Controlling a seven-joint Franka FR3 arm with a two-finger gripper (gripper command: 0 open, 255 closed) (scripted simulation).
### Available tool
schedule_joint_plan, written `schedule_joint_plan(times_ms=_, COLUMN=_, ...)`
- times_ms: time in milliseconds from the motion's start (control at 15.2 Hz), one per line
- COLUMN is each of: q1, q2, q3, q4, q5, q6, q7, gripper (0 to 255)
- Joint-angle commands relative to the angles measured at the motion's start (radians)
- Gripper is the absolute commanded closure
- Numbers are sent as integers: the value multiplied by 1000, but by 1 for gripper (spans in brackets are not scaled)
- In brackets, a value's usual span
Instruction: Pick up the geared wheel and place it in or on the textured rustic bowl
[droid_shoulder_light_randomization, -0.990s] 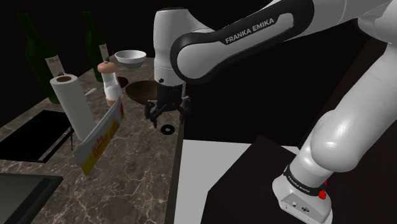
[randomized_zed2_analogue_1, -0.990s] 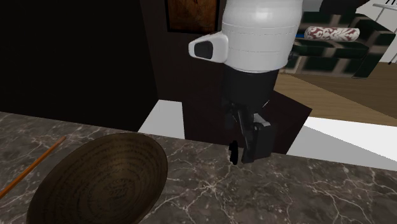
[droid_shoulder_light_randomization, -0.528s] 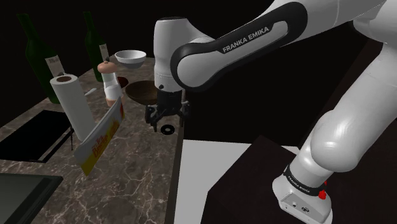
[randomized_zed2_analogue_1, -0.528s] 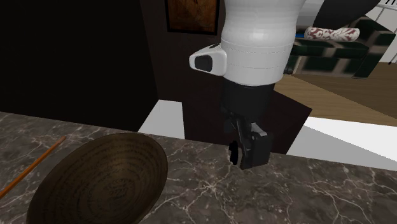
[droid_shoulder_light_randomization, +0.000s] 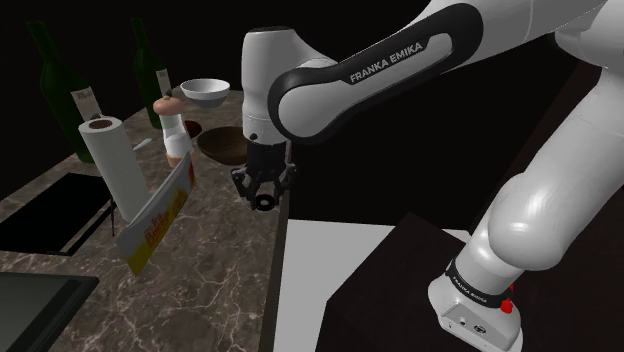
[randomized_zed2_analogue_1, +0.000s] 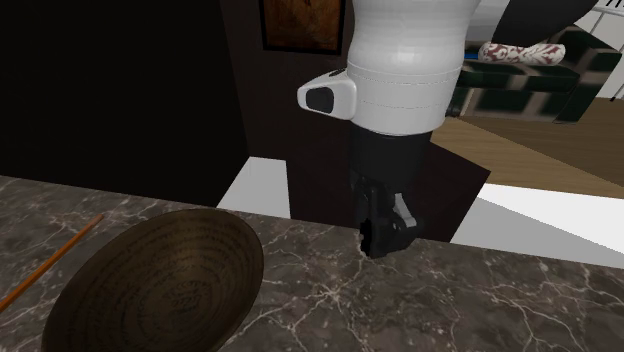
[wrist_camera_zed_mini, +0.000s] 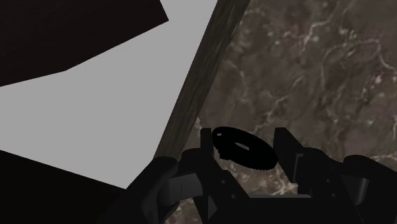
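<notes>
Wrist view: fingers (wrist_camera_zed_mini: 205, 142) clasp geared wheel (wrist_camera_zed_mini: 243, 148); shoulder view shows bowl (droid_shoulder_light_randomization: 220, 144).

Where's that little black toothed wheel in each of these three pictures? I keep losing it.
Shoulder view: the wheel lies mid-picture, right under the claw, by the counter edge.
Second exterior view: the wheel is a black sliver at the claw's foot, right of the brown bowl.
Wrist view: low centre, on its edge between the fingertips.
Shared landmark: the counter edge, close beside the wheel.
</notes>
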Motion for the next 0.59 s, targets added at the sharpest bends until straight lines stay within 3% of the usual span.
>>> schedule_joint_plan(times_ms=0, q1=0, q2=0, q3=0, q4=0, q5=0, q6=0, q7=0, gripper=255)
schedule_joint_plan(times_ms=528, q1=-1, q2=-25, q3=-4, q4=33, q5=12, q6=-54, q7=-8, gripper=255)
